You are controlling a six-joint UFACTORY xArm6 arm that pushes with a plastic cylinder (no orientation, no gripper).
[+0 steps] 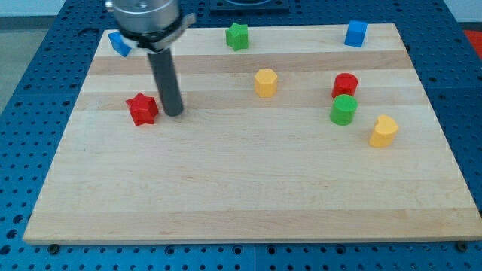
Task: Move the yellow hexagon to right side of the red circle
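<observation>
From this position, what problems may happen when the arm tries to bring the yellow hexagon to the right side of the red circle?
1. My tip stands just beside the red star, so leaving carelessly may drag it.
2. The green circle touches the red circle from below; a direct push of the yellow hexagon rightward would likely hit both.
3. Another yellow block lies near them at the lower right and might be mistaken for the target.
</observation>
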